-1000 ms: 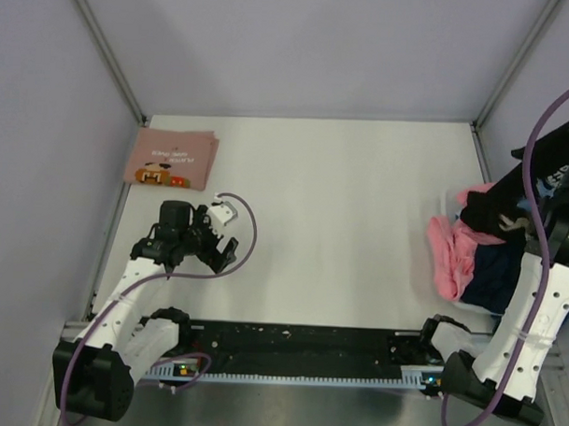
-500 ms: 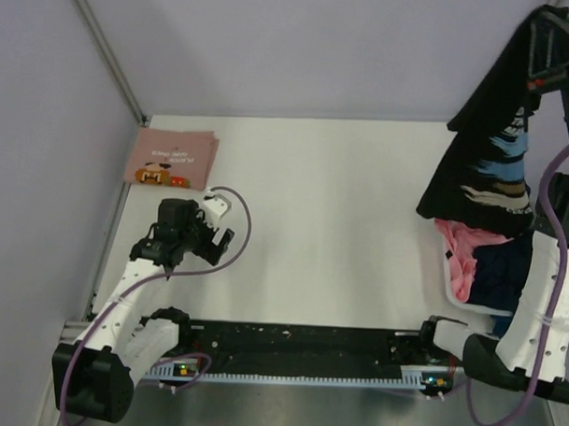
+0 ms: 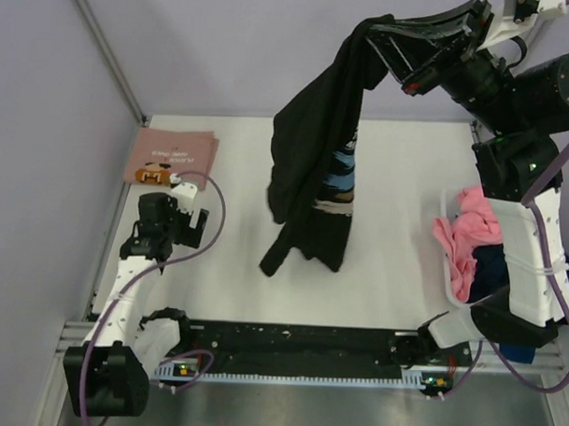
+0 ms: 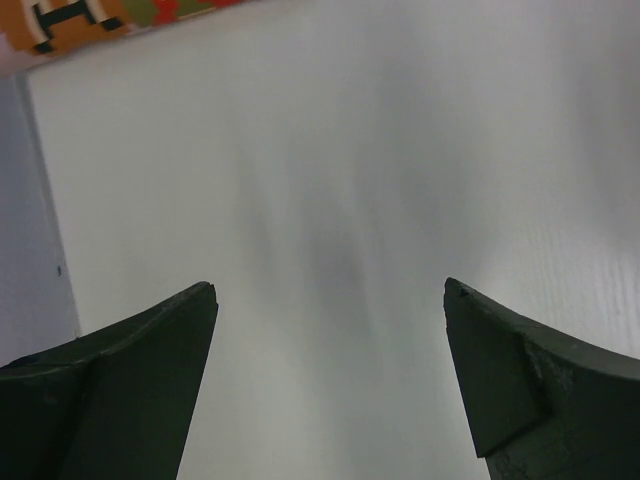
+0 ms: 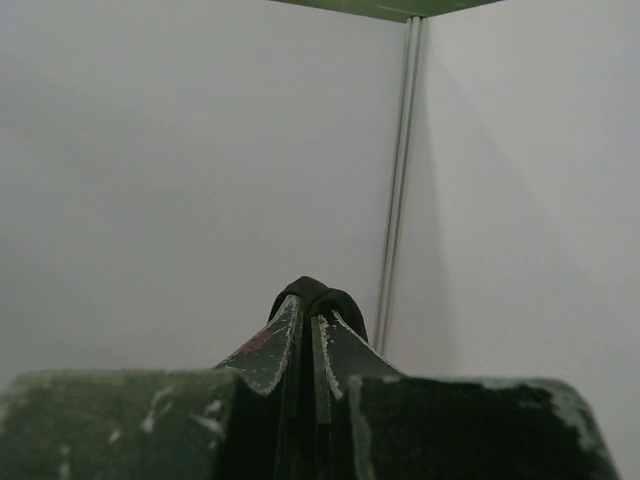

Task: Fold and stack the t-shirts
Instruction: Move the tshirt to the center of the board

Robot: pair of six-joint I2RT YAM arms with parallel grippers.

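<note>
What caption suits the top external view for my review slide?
Right gripper holds the black t-shirt dangling over the table; open left gripper hovers near the folded pink t-shirt.

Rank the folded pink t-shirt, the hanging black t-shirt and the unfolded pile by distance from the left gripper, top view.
1. folded pink t-shirt, far left, just beyond the left gripper.
2. black t-shirt, hanging mid-table from the right gripper.
3. unfolded pile, right edge.

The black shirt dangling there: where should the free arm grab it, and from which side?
Probably the lowest corner of the black shirt, approached from the left, low over the table. The shirt hangs bunched from the shut right gripper, and that corner trails down on the side facing the open left gripper, loose and easy to pinch.
</note>
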